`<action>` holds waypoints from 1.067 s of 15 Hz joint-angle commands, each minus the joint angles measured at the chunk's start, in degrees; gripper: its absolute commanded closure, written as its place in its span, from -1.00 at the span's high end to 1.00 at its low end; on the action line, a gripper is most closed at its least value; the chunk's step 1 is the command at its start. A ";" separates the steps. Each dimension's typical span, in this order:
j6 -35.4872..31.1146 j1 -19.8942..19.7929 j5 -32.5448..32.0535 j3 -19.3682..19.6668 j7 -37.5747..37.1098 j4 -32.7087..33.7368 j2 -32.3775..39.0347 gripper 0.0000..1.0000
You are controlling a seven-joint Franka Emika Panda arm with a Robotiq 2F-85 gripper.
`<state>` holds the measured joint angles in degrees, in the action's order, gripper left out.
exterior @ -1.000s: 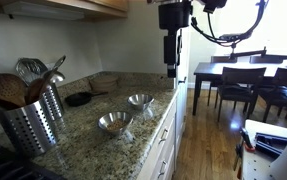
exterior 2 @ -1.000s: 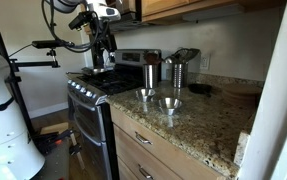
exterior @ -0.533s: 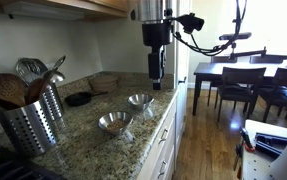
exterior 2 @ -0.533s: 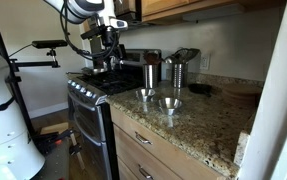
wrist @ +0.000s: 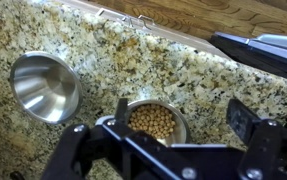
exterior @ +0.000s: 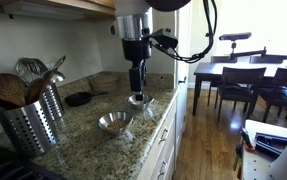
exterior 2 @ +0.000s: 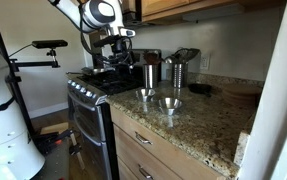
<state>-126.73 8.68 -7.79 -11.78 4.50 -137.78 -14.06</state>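
Note:
My gripper hangs open well above a small metal bowl on the speckled granite counter. In the wrist view this bowl is full of chickpeas and sits between the spread fingers, closer to the left finger than the right one. Nothing is gripped, and the fingers do not touch the bowl. A second metal bowl, empty, stands beside it. In an exterior view the gripper shows over the stove side, with both bowls on the counter.
A steel utensil holder with wooden spoons stands on the counter by the stove. A black dish lies near the wall. Two steel canisters stand behind the bowls. Beyond the counter edge are wood floor and a dining table.
The arm has moved a short way across and come down over the chickpea bowl. The jaws have stayed open.

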 commanded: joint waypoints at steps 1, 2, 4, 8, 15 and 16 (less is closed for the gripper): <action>-3.05 0.82 -1.49 0.18 0.79 2.58 4.57 1.00; -4.10 0.96 -1.27 0.23 0.97 3.11 5.85 1.00; -6.33 1.03 -1.57 0.13 1.09 4.01 8.02 1.00; -10.45 1.21 -1.76 0.07 1.81 6.32 12.84 1.00; -12.97 1.88 -4.00 0.14 2.70 11.09 20.27 1.00; -13.01 1.96 -4.39 0.17 2.69 11.59 21.18 1.00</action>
<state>-138.70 10.01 -10.47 -12.04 6.59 -128.19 4.37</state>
